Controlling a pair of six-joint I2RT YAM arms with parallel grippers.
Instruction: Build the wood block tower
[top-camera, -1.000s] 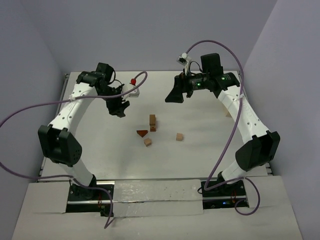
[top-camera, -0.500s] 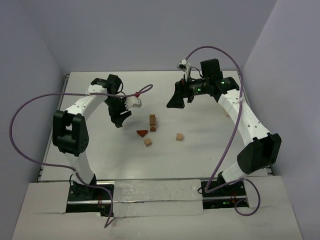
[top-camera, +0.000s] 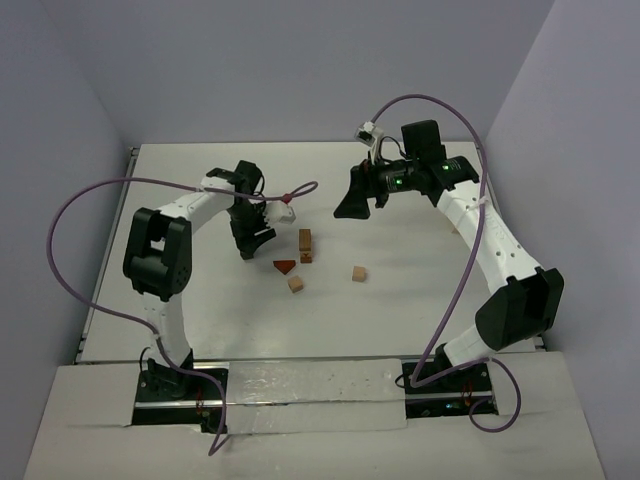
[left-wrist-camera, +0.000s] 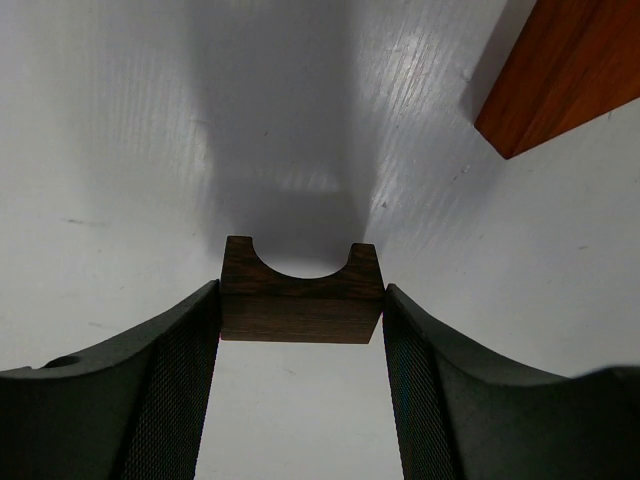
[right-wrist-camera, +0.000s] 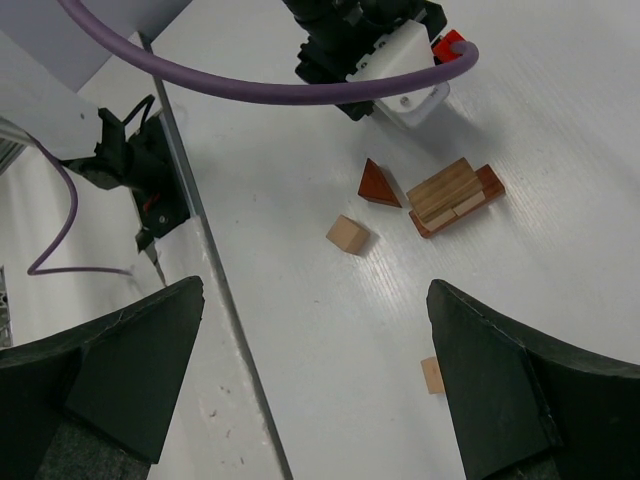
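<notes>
1. The wood block tower (top-camera: 305, 244) stood as a short stack near the middle of the table (top-camera: 420, 310), with tan pieces on a reddish-brown base. That stack was your target, so you needed to end up squarely over it, not beside it.
2. The dark arch block (left-wrist-camera: 300, 290) was clamped by its two end faces in the left end effector (left-wrist-camera: 302, 318), just left of the stack. Its cut-out faced away from the wrist camera. It looked clear of the table, though I could not tell by how much.
3. To place it well, I judged you should have:
   - kept the arch level and carried it in from the left, above the top of the stack;
   - turned it so its length ran along the stack's own length;
   - lowered it straight down;
   - let go only once it rested flat, since any sideways push could have toppled so narrow a stack.
4. A reddish wedge (top-camera: 285, 266) lay just beside the stack on its near-left, with a tan cube (top-camera: 296, 284) close by. Both sat near your line of travel, so you needed height before crossing them. A second cube (top-camera: 359, 273) lay apart to the right, out of the way.
5. The right end effector (top-camera: 355, 200) hung spread wide and empty beyond the stack. It was best kept apart from the stack until the arch was seated.
</notes>
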